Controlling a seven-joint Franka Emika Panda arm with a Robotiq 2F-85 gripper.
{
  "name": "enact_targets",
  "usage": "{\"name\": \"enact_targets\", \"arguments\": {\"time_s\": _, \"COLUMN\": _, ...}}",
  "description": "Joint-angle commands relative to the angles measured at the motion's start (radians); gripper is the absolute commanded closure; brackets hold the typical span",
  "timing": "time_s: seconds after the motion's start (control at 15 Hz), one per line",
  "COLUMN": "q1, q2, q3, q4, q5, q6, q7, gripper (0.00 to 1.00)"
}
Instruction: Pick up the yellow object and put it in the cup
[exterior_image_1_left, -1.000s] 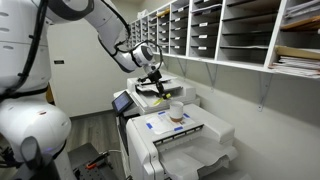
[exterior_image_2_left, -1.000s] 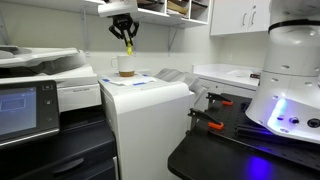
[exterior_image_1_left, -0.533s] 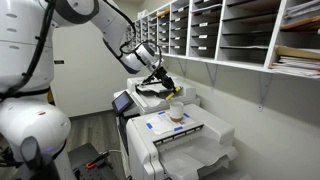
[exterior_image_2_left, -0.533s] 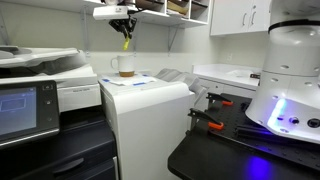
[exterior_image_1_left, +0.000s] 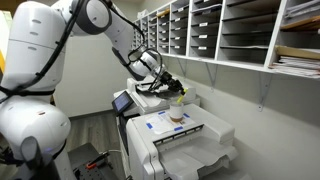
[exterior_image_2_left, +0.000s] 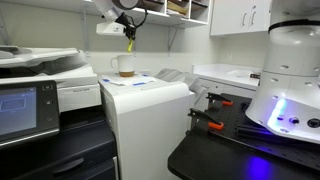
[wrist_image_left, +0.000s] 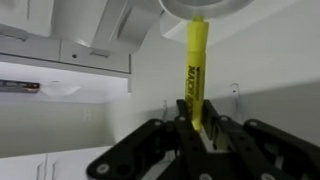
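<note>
"What has changed?"
"Since a second ago the black Robotiq gripper (exterior_image_1_left: 175, 91) has swung out over the white printer (exterior_image_1_left: 190, 145), wrist tilted."
"Its grip?"
"Clenched on the slim bright-yellow marker-like object (wrist_image_left: 195, 70), which juts beyond the fingertips."
"The cup?"
"The small round white cup with a brownish base (exterior_image_2_left: 124, 66) stands just below the object's tip, apart."

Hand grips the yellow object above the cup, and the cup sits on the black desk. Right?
Not quite. The hand does grip the yellow object above the cup, but the cup stands on top of the white printer, not the black desk. An exterior view shows it.
</note>
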Motion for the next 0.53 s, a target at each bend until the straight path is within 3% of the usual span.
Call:
{"name": "enact_targets", "arguments": {"time_s": 0.0, "q1": -0.013, "q2": 0.062, "q3": 0.033, "q4": 0.053, "q5": -0.013, "q6": -0.042, "q7": 0.011, "gripper": 0.95}}
{"name": "enact_targets", "arguments": {"time_s": 0.27, "q1": -0.005, "q2": 0.106, "q3": 0.04, "q4": 0.064, "q5": -0.024, "q6": -0.032, "q7": 0.014, "gripper": 0.94}}
{"name": "enact_targets", "arguments": {"time_s": 0.33, "q1": -0.015, "q2": 0.101, "q3": 0.051, "q4": 0.057, "q5": -0.001, "q6": -0.008, "q7": -0.009, "gripper": 0.55}}
{"name": "enact_targets", "arguments": {"time_s": 0.47, "q1": -0.036, "q2": 0.066, "q3": 0.077, "q4": 0.032, "q5": 0.072, "q6": 0.03, "q7": -0.072, "gripper": 0.47}}
